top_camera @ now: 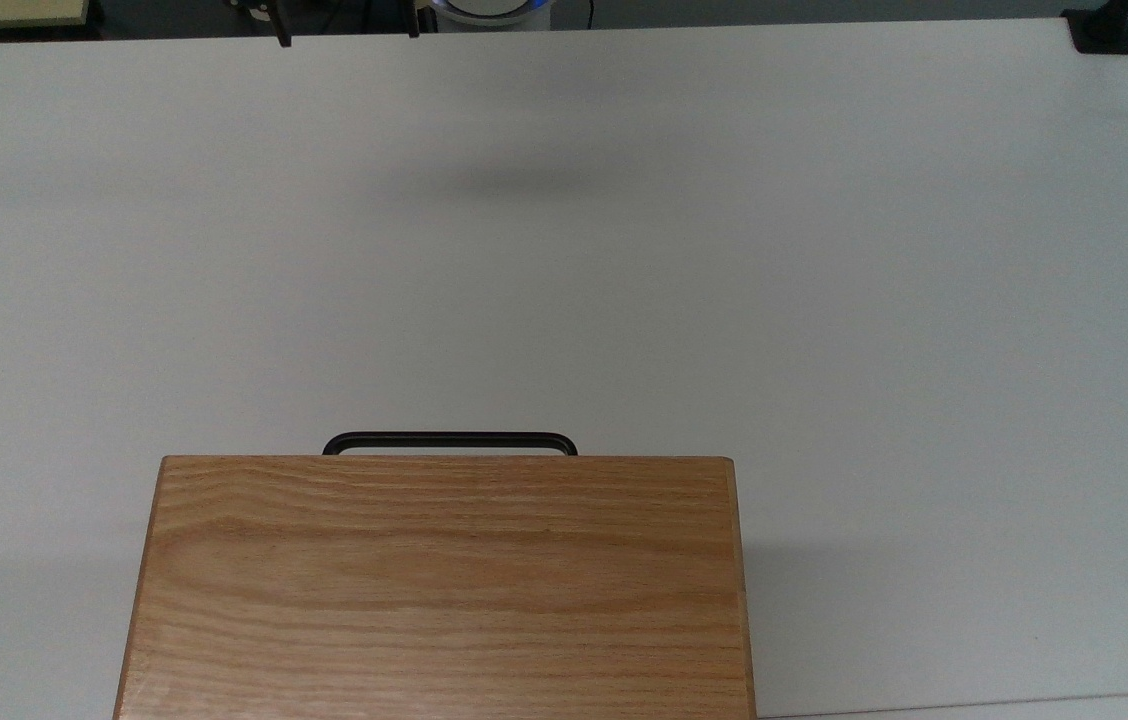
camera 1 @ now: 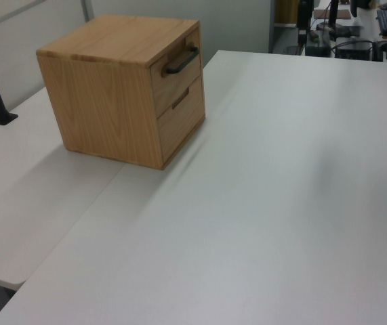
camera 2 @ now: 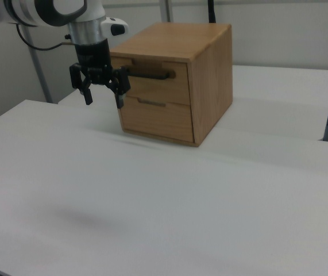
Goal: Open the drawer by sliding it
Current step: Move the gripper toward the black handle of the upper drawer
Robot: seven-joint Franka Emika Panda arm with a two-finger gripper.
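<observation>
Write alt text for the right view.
A robot gripper with open fingers hangs above a white table, apart from a shut top drawer with a black bar handle. The drawer sits in a small oak cabinet above a second shut drawer.
</observation>
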